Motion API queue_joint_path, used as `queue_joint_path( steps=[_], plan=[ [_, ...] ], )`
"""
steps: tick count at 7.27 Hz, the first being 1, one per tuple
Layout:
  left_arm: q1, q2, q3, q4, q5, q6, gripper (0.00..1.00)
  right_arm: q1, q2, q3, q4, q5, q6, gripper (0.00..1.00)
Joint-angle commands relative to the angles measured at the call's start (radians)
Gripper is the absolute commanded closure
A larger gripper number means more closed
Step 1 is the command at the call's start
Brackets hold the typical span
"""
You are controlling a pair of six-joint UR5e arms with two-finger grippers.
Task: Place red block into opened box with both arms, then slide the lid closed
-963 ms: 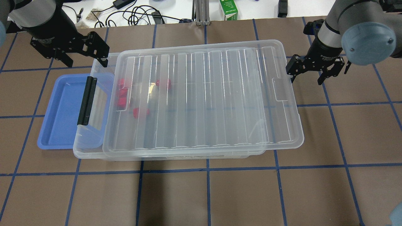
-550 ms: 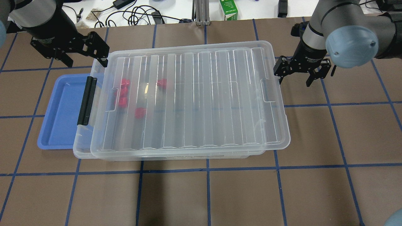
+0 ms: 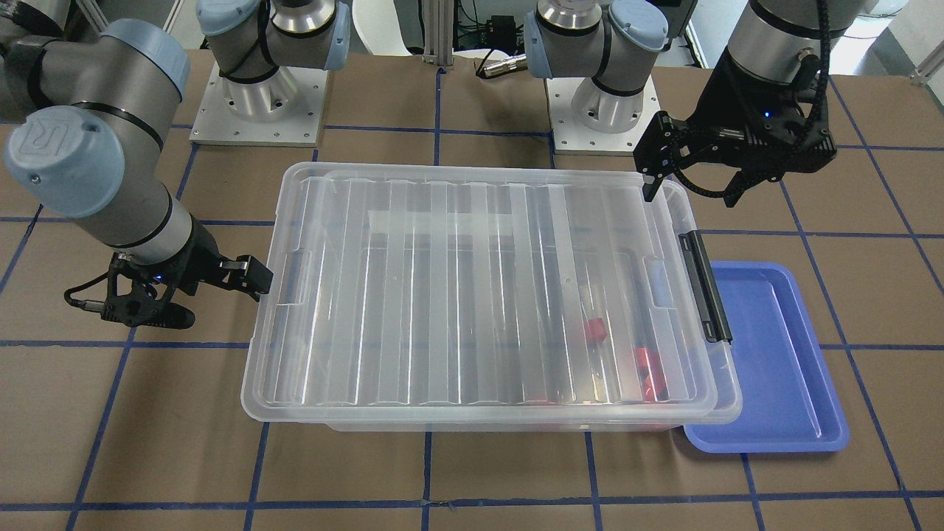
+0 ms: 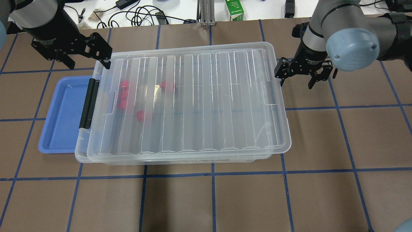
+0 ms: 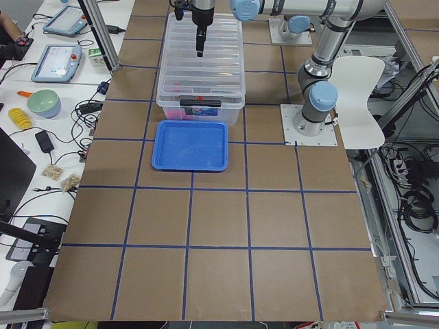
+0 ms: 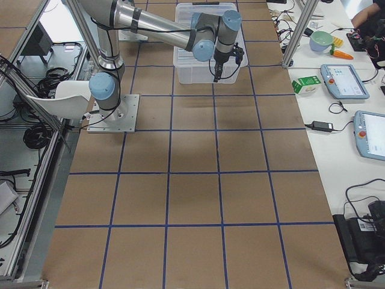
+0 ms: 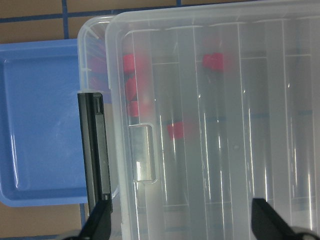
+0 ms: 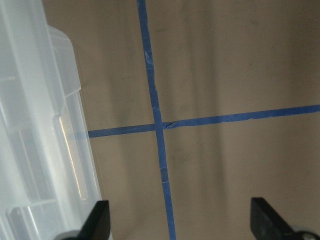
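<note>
Across the middle of the overhead frame I see the box (image 4: 81, 147) sitting on the brown surface (image 4: 206, 199), with the lid (image 4: 206, 106) lying flat over nearly all of it. Only a narrow strip of the box's rim shows past the lid at the left end, where the black latch bar (image 4: 89, 103) stands against the short wall. Left of that, the blue tray (image 4: 59, 116) lies right against the box, whose rim overlaps it in my view.

Through the ribbed plastic I can make out the red blocks (image 4: 167, 85) inside the box, blurred. One sits alone up and left of centre, three cluster by the lid's left handle notch (image 4: 109, 103), and one lies a little lower. I cannot tell which is the task's piece.

At upper left of the overhead frame, my left tool (image 4: 87, 65) has its fingers spread wide and carries nothing. It hangs over the box's far left corner. At upper right, my right tool (image 4: 296, 85) is likewise spread wide and empty, with its nearer finger (image 4: 279, 74) right at the lid's right short end. Whether it presses on the plastic I cannot tell. Its wrist feed shows the lid's corner at the left edge and taped surface elsewhere.
</note>
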Motion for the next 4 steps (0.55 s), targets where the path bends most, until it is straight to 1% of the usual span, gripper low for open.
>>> queue_joint_path(
  steps=[1, 2, 3, 4],
  plan=[
    [0.0, 0.012, -0.006, -0.001, 0.002, 0.002, 0.0, -0.001, -0.012, -0.07, 0.015, -0.016, -0.006, 0.0],
    [0.0, 0.01, -0.006, -0.001, 0.002, 0.002, 0.0, -0.001, -0.041, -0.117, 0.1, -0.016, -0.003, 0.0],
    [0.0, 0.007, 0.0, -0.001, 0.009, -0.001, 0.0, 0.001, -0.084, -0.145, 0.166, -0.016, 0.007, 0.0],
    [0.0, 0.004, 0.001, -0.001, 0.03, -0.002, 0.0, 0.004, -0.145, -0.147, 0.211, -0.014, 0.029, 0.0]
  ],
)
